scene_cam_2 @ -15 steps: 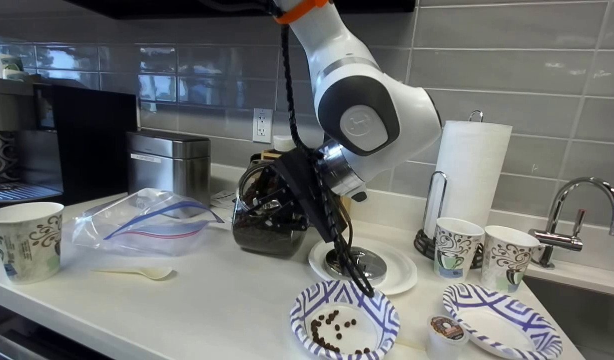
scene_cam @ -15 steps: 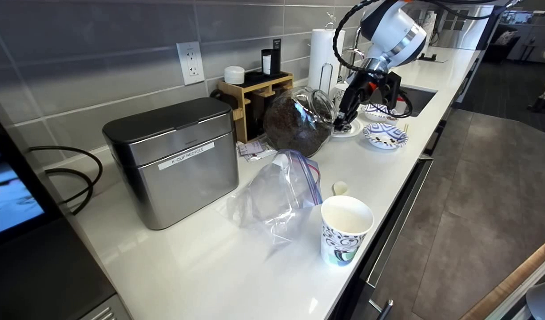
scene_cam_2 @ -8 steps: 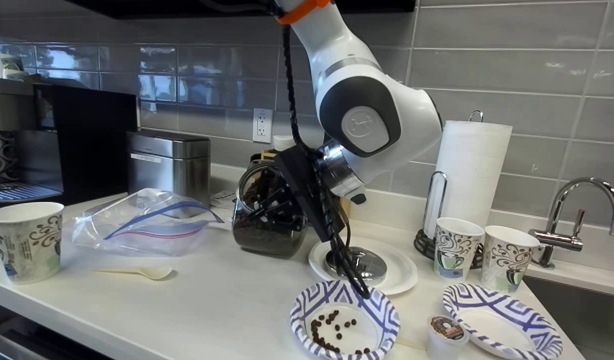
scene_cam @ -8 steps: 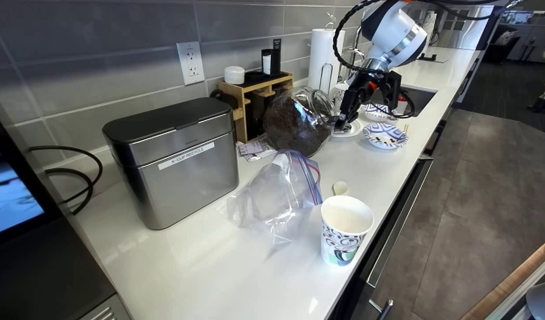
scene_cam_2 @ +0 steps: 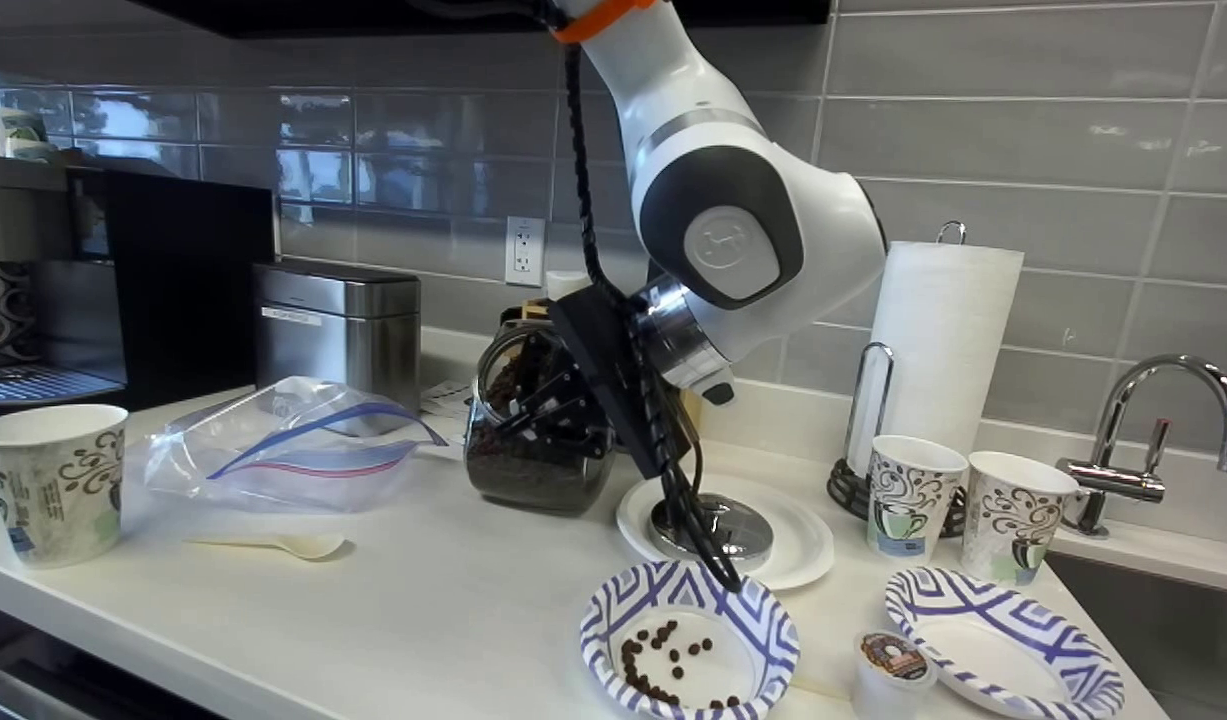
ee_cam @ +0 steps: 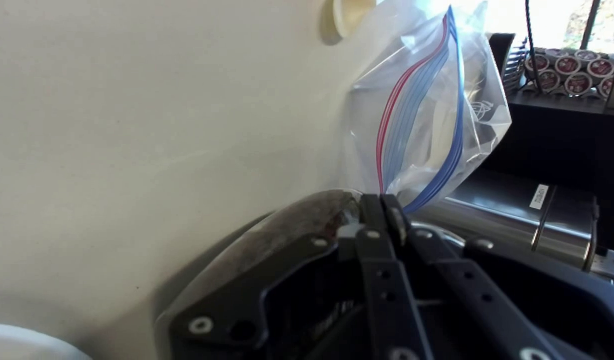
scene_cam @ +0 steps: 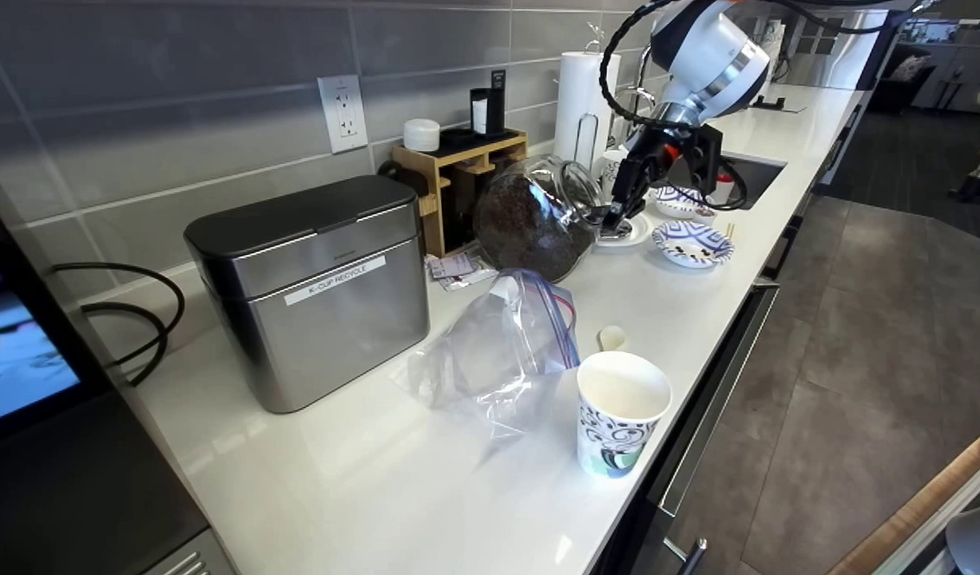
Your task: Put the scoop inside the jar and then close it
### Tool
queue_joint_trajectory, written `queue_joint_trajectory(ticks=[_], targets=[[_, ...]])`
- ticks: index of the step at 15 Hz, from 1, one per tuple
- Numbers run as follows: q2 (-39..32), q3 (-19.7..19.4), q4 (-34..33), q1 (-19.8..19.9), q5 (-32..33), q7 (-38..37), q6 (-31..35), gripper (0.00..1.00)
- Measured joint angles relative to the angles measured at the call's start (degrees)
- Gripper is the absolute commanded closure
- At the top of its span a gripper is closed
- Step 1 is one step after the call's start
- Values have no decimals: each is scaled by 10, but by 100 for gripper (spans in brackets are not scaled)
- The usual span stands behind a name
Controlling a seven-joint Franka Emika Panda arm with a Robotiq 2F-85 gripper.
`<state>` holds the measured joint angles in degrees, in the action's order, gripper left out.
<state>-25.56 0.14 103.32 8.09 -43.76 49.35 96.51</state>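
The glass jar of dark coffee beans [scene_cam: 529, 228] leans with its open mouth toward my gripper; it also shows in the other exterior view [scene_cam_2: 528, 470] and the wrist view [ee_cam: 281, 227]. My gripper [ee_cam: 381, 197] has its fingers together at the jar's mouth and rim. A small shiny bit shows beside the right finger, but I cannot tell what it is. The gripper [scene_cam_2: 505, 430] covers part of the jar's opening. The round metal lid [scene_cam_2: 713, 527] lies on a white plate [scene_cam_2: 818, 545]. A pale spoon [scene_cam_2: 303, 545] lies on the counter; no other scoop can be made out.
A clear zip bag [scene_cam: 497, 343] and a paper cup [scene_cam: 621, 423] stand on the counter before the jar. A steel bin [scene_cam: 338, 303] and a wooden rack [scene_cam: 434, 180] are near the wall. A patterned bowl [scene_cam_2: 613, 605] with beans sits in front of the plate.
The fingers look spread apart one second ago and have come together, with their tips a little closer to the jar's mouth. The arm and the jar stay nearly in place.
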Motion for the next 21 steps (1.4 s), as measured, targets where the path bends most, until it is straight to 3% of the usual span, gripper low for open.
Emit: queue_joint_trajectory(ticks=[1, 3, 4, 5, 6, 9, 16, 20, 21], targets=[[2, 0, 0, 1, 0, 0, 0, 75], [6, 0, -3, 1, 0, 0, 0, 79], [6, 0, -6, 1, 0, -1, 0, 75], [7, 1, -9, 1, 0, -1, -1, 81], [7, 1, -10, 1, 0, -2, -2, 96], [6, 4, -11, 1, 0, -5, -2, 91], [7, 8, -12, 0, 0, -10, -3, 35], [13, 11, -12, -1, 0, -16, -20, 6], [15, 11, -12, -1, 2, -18, -25, 4]])
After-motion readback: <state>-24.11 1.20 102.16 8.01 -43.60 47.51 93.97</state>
